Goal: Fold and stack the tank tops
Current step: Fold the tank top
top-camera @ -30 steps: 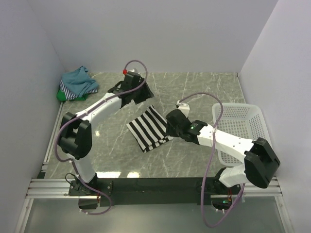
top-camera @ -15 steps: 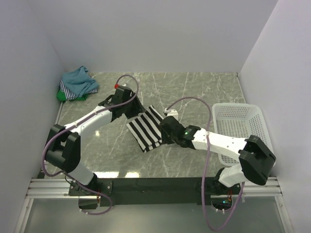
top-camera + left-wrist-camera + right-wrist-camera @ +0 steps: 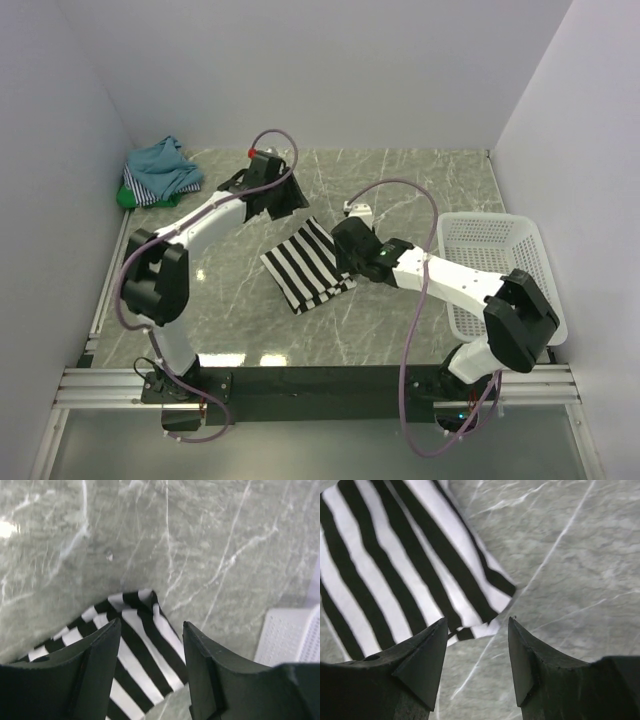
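We find the left end effector (image 3: 151, 625) and right end effector (image 3: 477, 621) wide and empty above the folded striped tank top (image 3: 308, 265); we go for its corners next.

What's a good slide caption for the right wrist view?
Open right gripper above a corner of the striped tank top on the table.

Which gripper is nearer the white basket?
Right. The right gripper is at the striped top's right edge, left of the basket; the left gripper is farther, over the top's far corner.

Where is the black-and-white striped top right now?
Top view: the striped top lies mid-table between the left hand and right hand, left of the basket.
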### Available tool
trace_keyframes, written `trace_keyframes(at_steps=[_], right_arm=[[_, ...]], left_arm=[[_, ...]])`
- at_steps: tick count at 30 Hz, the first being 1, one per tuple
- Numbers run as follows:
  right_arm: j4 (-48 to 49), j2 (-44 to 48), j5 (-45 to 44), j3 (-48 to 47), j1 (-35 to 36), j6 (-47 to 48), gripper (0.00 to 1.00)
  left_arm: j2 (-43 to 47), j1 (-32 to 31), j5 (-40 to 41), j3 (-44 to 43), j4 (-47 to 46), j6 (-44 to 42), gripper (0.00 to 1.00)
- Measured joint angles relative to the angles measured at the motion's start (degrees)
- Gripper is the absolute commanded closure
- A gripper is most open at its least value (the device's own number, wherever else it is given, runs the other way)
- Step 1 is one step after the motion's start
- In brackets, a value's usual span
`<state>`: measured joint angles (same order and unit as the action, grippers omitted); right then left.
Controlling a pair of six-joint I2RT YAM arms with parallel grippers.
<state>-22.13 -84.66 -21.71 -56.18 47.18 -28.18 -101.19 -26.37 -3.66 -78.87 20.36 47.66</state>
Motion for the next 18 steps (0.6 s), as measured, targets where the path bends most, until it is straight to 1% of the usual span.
trace_keyframes(at_steps=[3, 8, 13, 18], right_arm=[[0.6, 0.0, 1.3, 0.2, -1.9, 1.5, 0.39], [2.8, 0.0, 4.7, 1.7, -3.3, 3.9, 0.36], [4.4, -0.1, 8.1, 2.4, -3.8, 5.8, 0.34], [6.6, -0.7, 11.0, 2.5, -6.1, 7.4, 0.34]], left_arm=[[-3.8, -0.8, 1.9, -4.1, 1.7, -0.3, 0.41], [-8.2, -3.6, 5.8, -7.4, 6.6, 0.6, 0.41], [-9.1, -6.2, 9.7, -7.8, 9.9, 4.0, 0.40], [-9.3, -7.5, 12.9, -8.5, 12.0, 8.3, 0.40]])
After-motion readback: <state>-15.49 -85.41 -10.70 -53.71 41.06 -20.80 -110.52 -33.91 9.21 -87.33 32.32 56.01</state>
